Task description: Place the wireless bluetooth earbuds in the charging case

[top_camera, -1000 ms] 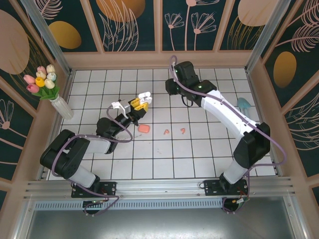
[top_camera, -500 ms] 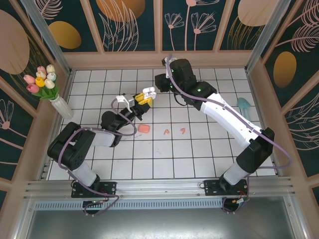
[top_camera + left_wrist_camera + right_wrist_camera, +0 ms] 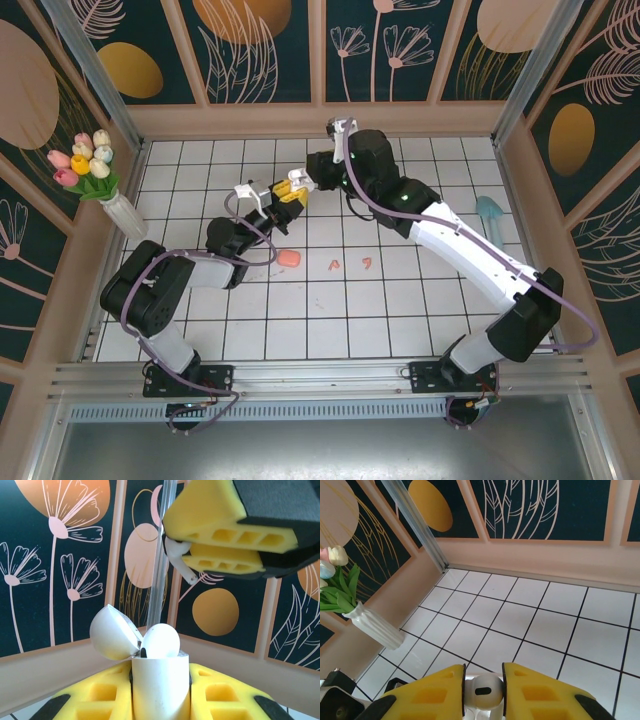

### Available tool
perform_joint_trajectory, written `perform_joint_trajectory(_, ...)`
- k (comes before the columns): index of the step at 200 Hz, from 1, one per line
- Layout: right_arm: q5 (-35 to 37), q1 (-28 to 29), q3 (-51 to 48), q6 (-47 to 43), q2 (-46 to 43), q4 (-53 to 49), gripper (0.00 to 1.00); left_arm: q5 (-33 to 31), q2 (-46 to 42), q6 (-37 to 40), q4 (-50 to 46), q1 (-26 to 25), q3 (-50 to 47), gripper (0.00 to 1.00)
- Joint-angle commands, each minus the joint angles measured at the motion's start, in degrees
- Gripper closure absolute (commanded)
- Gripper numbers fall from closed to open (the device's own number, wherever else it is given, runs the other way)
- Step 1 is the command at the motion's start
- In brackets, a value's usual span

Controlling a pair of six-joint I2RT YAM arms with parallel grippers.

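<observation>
Left wrist view: my left gripper (image 3: 160, 697) is squeezed tight on the white charging case (image 3: 160, 682); its lid (image 3: 113, 633) is flipped open to the left; the first white earbud (image 3: 161, 641) sits in the top of the case, just above my pads; my right gripper (image 3: 200, 544) hangs right over the case and pinches the second white earbud (image 3: 176, 555), stem poking down, not touching the case; far under both grippers, on the tiles, lie a pink earbud (image 3: 335, 264), the other pink earbud (image 3: 368, 263) and a pink case (image 3: 290, 258).

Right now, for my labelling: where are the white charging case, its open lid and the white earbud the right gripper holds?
white charging case (image 3: 160, 685), left wrist view, front of its body
lid (image 3: 112, 640), left wrist view, its rounded outer shell
white earbud (image 3: 485, 690), right wrist view, its bulb
</observation>
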Motion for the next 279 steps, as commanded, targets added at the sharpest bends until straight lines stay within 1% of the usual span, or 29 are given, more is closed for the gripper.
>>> perform_joint_trajectory(1,-1.1,0.6,-2.9,1.4,-2.5,5.5,0.76,-0.6,1.7,-2.0,10.4,-0.2,1.7,1.00)
perform_joint_trajectory(37,-1.2,0.7,-6.3,2.4,-3.9,9.1,0.76,0.4,1.5,-1.3,11.0,-0.2,1.8,1.00)
perform_joint_trajectory(66,-1.2,0.8,-9.0,2.8,-5.8,12.3,0.76,1.2,1.5,1.5,12.4,-0.2,1.4,1.00)
perform_joint_trajectory(124,-1.2,0.9,-14.6,3.2,-11.0,19.9,0.76,-0.1,0.9,10.6,11.2,-0.2,1.2,1.00)
perform_joint_trajectory(128,-1.2,0.9,-14.9,3.2,-11.3,20.2,0.76,-0.3,-0.8,11.3,11.0,-0.2,1.3,1.00)
perform_joint_trajectory(151,-1.2,0.9,-14.7,3.1,-11.6,20.3,0.75,-0.9,-2.9,15.9,8.4,-0.2,1.2,1.00)
perform_joint_trajectory(156,-2.7,0.8,-14.6,3.1,-11.5,20.4,0.76,-0.9,-3.5,16.9,7.6,-0.2,1.2,1.00)
perform_joint_trajectory(195,-3.5,0.9,-14.9,3.2,-11.2,21.8,0.75,-0.5,-7.3,23.6,2.8,-0.2,0.9,1.00)
perform_joint_trajectory(229,-4.5,0.9,-15.2,3.7,-10.7,23.4,0.75,0.5,-8.6,24.4,1.2,-0.2,1.1,1.00)
perform_joint_trajectory(279,-5.9,1.0,-15.0,4.4,-9.6,24.7,0.75,0.8,-8.2,23.3,1.7,-0.2,1.2,1.00)
